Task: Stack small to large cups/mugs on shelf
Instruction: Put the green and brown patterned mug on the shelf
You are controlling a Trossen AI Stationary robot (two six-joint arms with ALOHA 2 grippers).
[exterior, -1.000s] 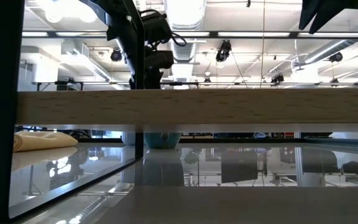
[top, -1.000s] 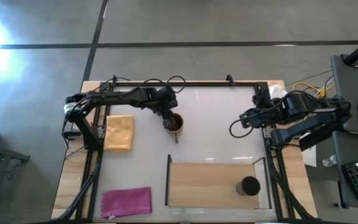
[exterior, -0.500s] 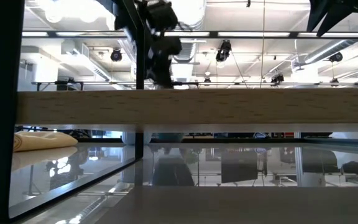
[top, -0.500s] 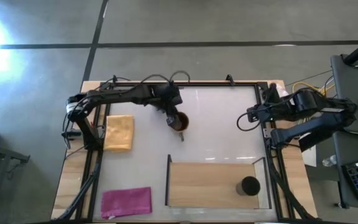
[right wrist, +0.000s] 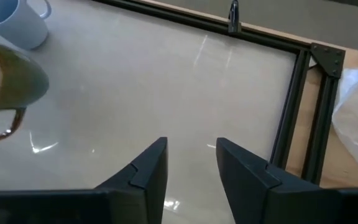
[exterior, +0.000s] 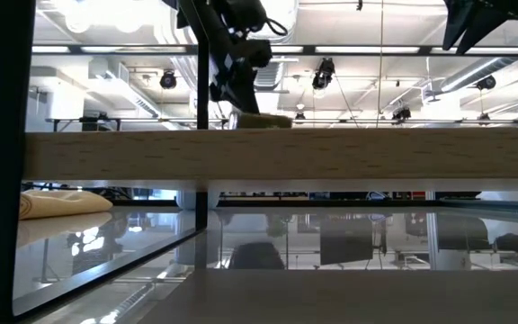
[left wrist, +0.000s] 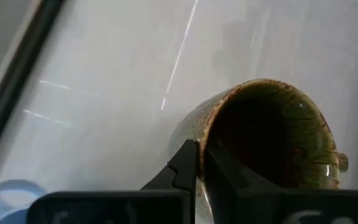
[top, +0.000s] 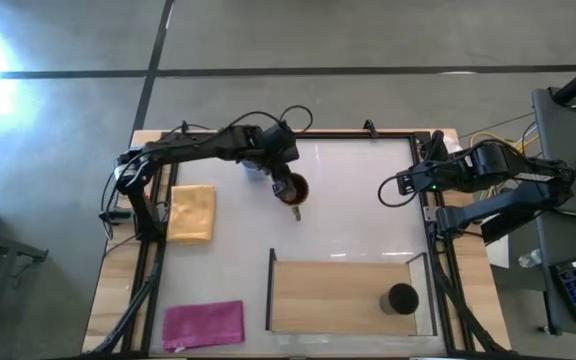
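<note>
Above the shelf (top: pixel 343 297), near desk (top: pixel 358 200) centre, left end effector (top: pixel 286 187) is clamped on the rim of the brown mug (top: pixel 295 190): glazed, speckled, round, tilted, yellowish handle (top: pixel 295 211) toward the shelf. Blue mug (top: pixel 254 166) just behind it, mostly hidden by the arm. Black cup (top: pixel 401 298) stands on the shelf's right end, pale wood w/ dark frame. Right end effector (right wrist: pixel 191 163) waits at desk's right edge, fingers apart, empty. Yellow cloth (top: pixel 192 213) & pink cloth (top: pixel 203 324) lie left of shelf.
</note>
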